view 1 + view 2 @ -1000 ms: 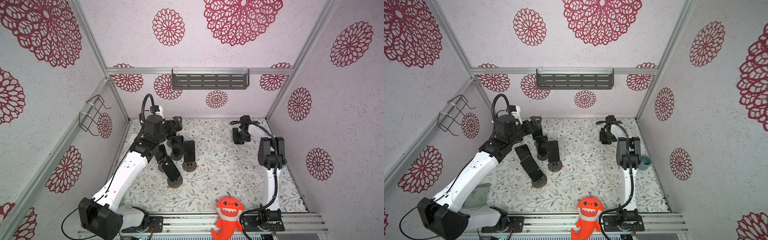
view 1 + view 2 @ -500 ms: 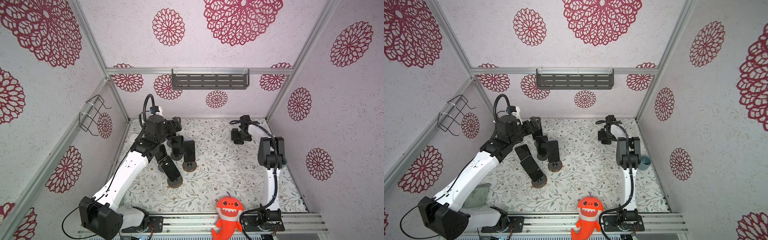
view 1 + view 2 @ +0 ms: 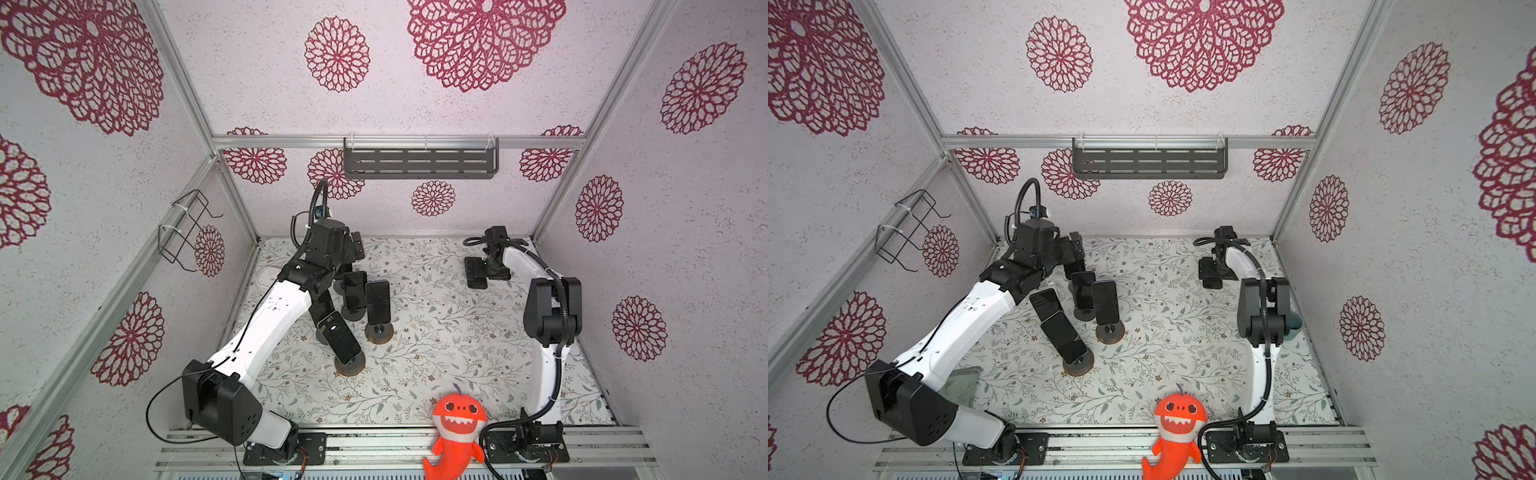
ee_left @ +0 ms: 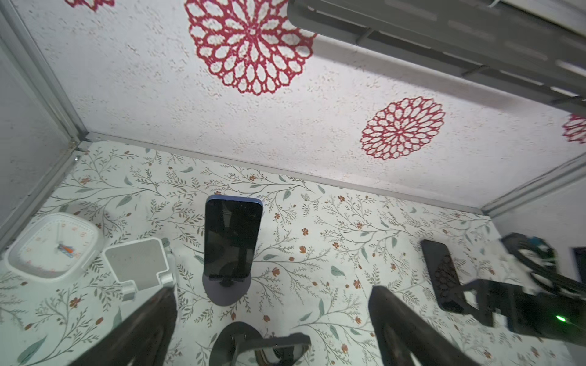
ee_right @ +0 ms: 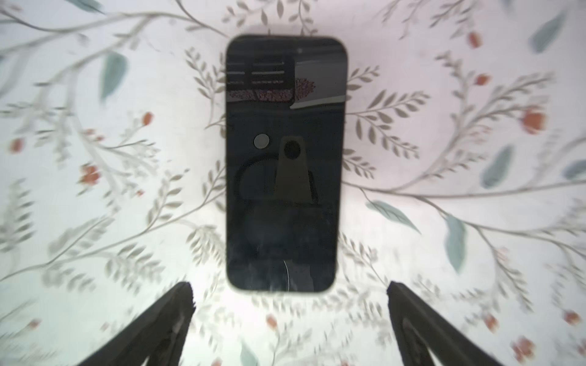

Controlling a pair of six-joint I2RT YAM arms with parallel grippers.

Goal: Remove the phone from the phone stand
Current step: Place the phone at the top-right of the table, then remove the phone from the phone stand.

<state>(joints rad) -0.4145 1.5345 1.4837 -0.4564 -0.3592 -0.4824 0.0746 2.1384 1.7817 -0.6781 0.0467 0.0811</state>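
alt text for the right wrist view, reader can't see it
A dark phone lies flat, screen up, on the floral table cover. The right pincer is open, its two fingers either side of the phone's near end, not touching it.

no text, brand or label can be read. faint orange numerals are seen on the clock (image 4: 52, 250) face in the left wrist view, too blurred to be made out. the phone (image 5: 285, 164) screen is dark; only reflections are seen on it.

Floral tabletop (image 5: 95, 190) blurred in right wrist view, dark stand (image 4: 229, 336) cut off in left wrist view
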